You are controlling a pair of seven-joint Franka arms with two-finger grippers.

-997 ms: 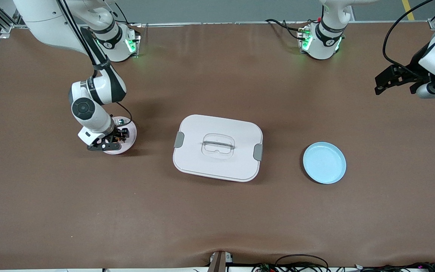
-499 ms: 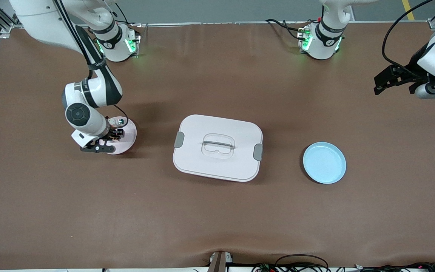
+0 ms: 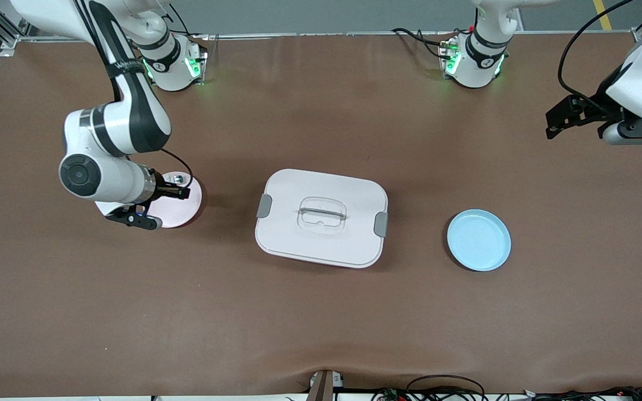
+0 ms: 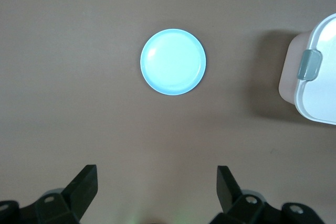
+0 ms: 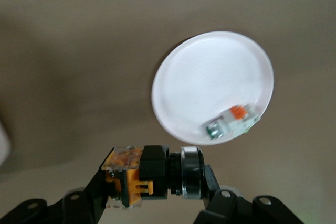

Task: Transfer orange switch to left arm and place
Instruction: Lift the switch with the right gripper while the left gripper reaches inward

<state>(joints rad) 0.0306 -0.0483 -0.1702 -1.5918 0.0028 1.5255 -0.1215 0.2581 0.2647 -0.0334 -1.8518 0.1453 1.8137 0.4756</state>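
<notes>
Right tool (image 5: 152, 187) clamps the orange switch (image 5: 147, 177) above the pink plate (image 5: 210, 90)

Left tool (image 4: 155, 190) waits with fingers apart over the worktop (image 3: 321, 323) near the blue plate (image 3: 478, 240); the box (image 3: 321, 218) stands between both plates.

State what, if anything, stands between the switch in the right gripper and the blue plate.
The box sits on the table directly between them. The right gripper holds the orange switch above the pink plate; the blue plate lies toward the left arm's end.

Both arms wear glossy white shells with black joint bands and black cables along the links. Their round white bases glow green (small lights near the cable sockets). The right tool (image 3: 171, 193) and left tool (image 3: 556, 120) are matte black with bolted finger mounts.
</notes>
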